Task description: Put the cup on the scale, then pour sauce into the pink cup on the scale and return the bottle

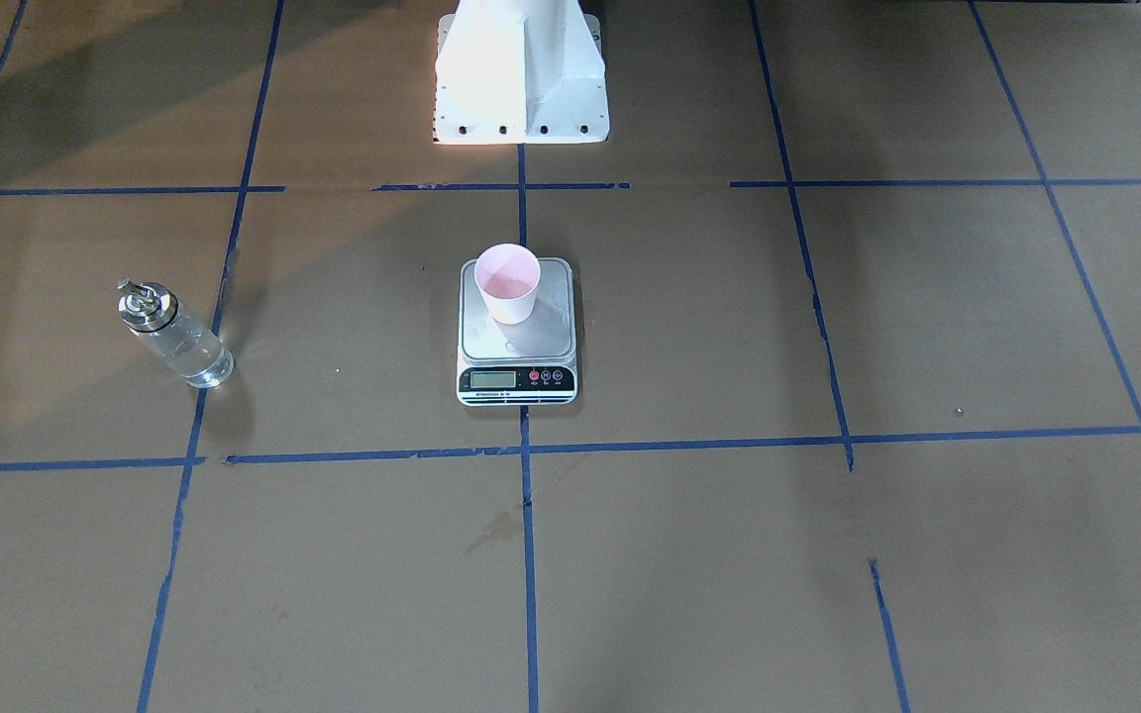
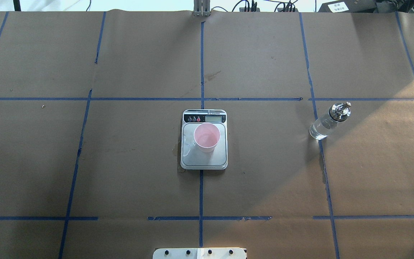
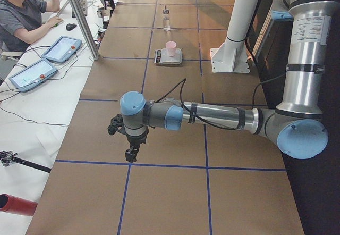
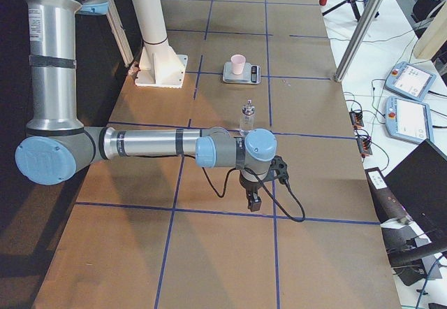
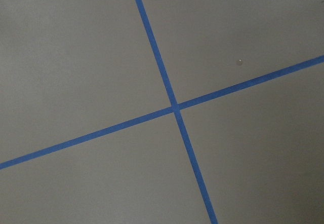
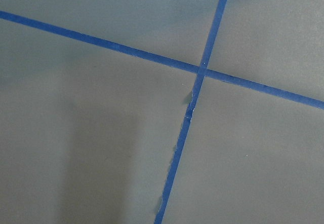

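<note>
The pink cup [image 1: 508, 282] stands upright on the silver platform of the scale [image 1: 516, 344] at the table's middle; they also show in the overhead view, cup [image 2: 207, 136] on scale [image 2: 204, 160]. The clear glass bottle [image 1: 174, 335] with its silver collar stands upright on the table, apart from the scale, on the robot's right [image 2: 327, 124]; clear sauce shows in its lower part. My left gripper [image 3: 130, 152] and right gripper [image 4: 253, 198] hang low over bare table far from these things; I cannot tell whether they are open or shut. Both wrist views show only brown paper and blue tape.
The white robot pedestal [image 1: 521, 69] stands behind the scale. A small wet patch [image 2: 176, 149] lies beside the scale. An operator [image 3: 21, 17] sits at a side desk with tablets [image 3: 61, 49]. These pendants lie by the table's long side.
</note>
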Controlling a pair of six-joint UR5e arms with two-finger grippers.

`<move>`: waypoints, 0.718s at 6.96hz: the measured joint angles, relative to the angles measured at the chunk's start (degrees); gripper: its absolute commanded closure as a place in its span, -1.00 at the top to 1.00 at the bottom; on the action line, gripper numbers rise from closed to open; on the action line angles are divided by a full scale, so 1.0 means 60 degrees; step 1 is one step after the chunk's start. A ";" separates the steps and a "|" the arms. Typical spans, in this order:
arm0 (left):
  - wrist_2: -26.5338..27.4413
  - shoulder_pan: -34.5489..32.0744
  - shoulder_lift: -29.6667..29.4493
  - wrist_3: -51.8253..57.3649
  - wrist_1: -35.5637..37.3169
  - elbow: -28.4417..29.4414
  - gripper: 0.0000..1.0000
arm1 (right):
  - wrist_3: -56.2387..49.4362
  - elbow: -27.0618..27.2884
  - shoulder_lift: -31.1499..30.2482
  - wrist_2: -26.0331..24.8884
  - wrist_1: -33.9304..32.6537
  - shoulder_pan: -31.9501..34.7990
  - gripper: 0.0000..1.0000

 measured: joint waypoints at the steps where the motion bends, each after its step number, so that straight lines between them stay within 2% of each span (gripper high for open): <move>1: -0.0021 -0.0321 0.0012 0.0112 -0.0017 0.0122 1.00 | 0.0162 -0.0038 -0.0002 0.0000 0.0079 0.0003 1.00; 5: -0.0017 -0.0792 0.0030 0.0822 0.0039 0.0476 1.00 | 0.0759 -0.0043 -0.0061 0.0081 0.0117 0.0069 1.00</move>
